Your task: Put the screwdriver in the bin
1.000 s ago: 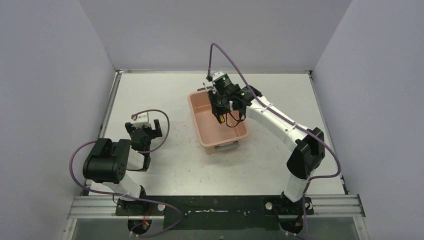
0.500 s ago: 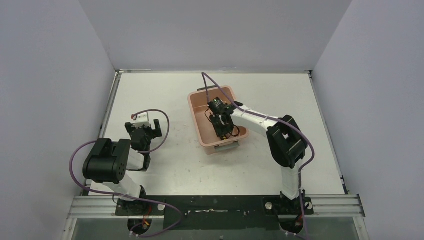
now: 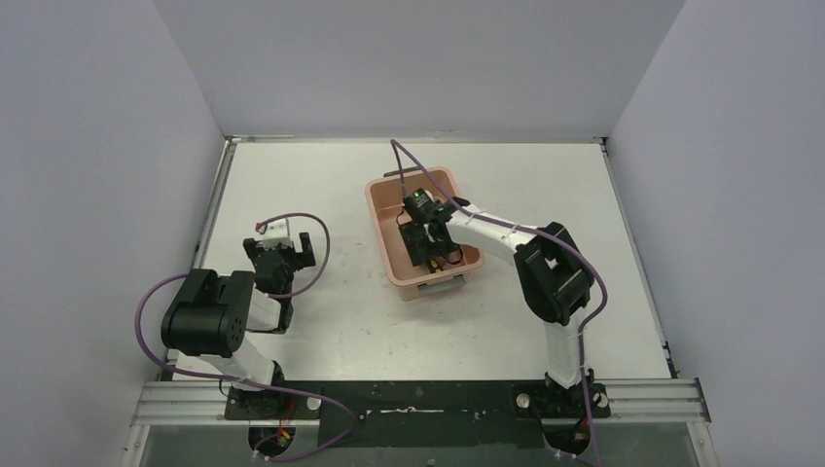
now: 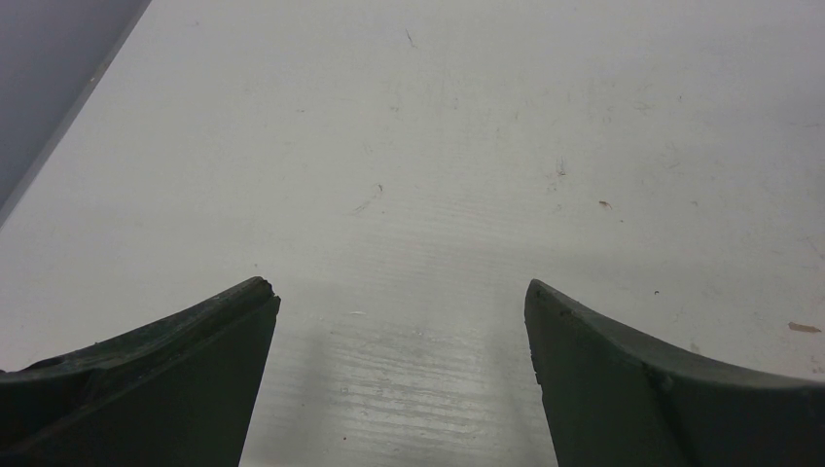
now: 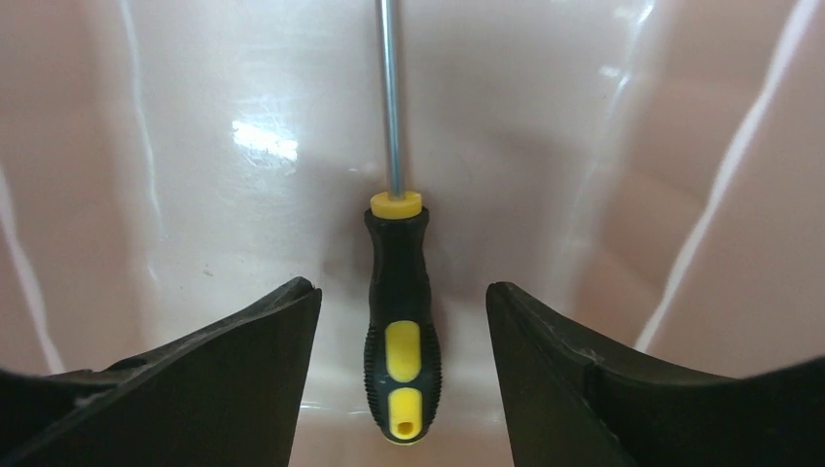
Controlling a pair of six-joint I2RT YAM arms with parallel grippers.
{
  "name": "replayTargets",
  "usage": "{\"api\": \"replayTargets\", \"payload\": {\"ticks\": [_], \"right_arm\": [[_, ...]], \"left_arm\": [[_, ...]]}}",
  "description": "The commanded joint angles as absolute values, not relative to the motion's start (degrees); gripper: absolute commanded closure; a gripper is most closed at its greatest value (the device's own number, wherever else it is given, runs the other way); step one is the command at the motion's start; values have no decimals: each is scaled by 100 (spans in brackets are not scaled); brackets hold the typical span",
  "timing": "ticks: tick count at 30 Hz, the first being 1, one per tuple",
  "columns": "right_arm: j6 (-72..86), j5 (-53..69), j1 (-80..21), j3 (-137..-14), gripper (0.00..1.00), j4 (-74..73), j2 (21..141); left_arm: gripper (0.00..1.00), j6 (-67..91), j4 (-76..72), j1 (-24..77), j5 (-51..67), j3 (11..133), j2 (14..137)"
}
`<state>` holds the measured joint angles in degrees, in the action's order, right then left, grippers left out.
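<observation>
The salmon-pink bin (image 3: 377, 229) stands at mid table. My right gripper (image 3: 427, 249) is down inside it, open. In the right wrist view the screwdriver (image 5: 401, 331), black-and-yellow handle nearest and thin shaft pointing away, lies on the bin's floor (image 5: 243, 195) between the spread fingers of my right gripper (image 5: 401, 289), touching neither. In the top view the screwdriver is hidden under that gripper. My left gripper (image 3: 282, 243) is open and empty over bare table to the left of the bin, as the left wrist view (image 4: 399, 286) shows.
The bin's walls (image 5: 739, 195) rise close on both sides of my right gripper. Grey enclosure walls stand round the white table (image 3: 292, 175). A purple cable (image 3: 399, 161) arcs over the bin's far end.
My right gripper has dropped from above the bin's far end down into the bin and toward its near half. The left arm has not moved.
</observation>
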<state>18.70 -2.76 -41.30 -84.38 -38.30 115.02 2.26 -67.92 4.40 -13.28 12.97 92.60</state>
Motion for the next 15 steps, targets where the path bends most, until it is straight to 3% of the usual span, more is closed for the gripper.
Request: {"api": "replayTargets", "payload": {"ticks": [1, 3, 8, 15], "right_arm": [[1763, -767, -4165, -9051, 35, -3988, 10847], [1631, -958, -4172, -9122, 32, -3978, 10572], [1161, -1180, -4171, -8903, 2, -3394, 9615], [911, -1628, -3460, -7889, 0, -2290, 8260]], "left_arm": [[3, 198, -6980, 450, -1354, 1424, 9231], [3, 193, -6979, 448, -1354, 1424, 9230], [3, 200, -6981, 448, -1354, 1424, 9233], [3, 206, -6974, 448, -1355, 1424, 9234]]}}
